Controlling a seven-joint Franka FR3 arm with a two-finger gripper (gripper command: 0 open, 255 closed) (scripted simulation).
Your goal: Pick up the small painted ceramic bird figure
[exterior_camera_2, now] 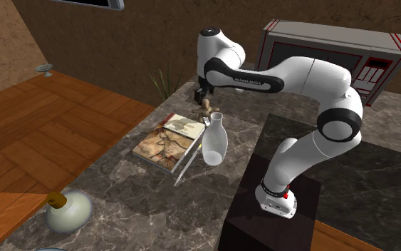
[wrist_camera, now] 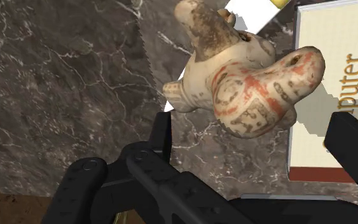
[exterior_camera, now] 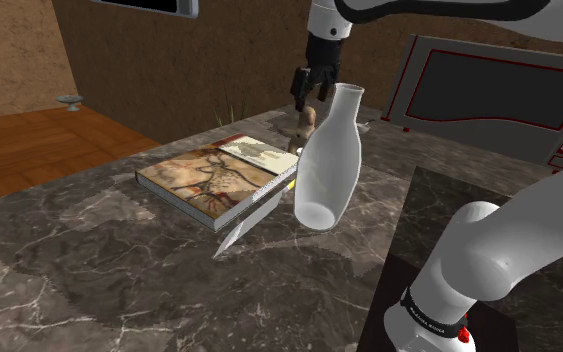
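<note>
You are looking at the gripper (exterior_camera: 314,88) hanging just over the bird figure (exterior_camera: 305,124), at its 12 o'clock in the shoulder view. The fingers (wrist_camera: 161,135) are standing well apart and clasping nothing. In the wrist view the bird (cream, with red and brown painted marks) is lying on the dark marbled tabletop (exterior_camera: 119,270), just beyond the spread fingertips.

In the shoulder view the bird is sitting at the 2 o'clock of a picture-covered book (exterior_camera: 214,180) and at the 11 o'clock of a translucent white bottle (exterior_camera: 327,175), which is standing upright just beside the book's edge. A slim grey blade (exterior_camera: 244,228) is lying along that same edge, pointing toward 7 o'clock. In the second exterior view a round pale flask (exterior_camera_2: 68,212) is sitting well apart, at the book's 7 o'clock.
</note>
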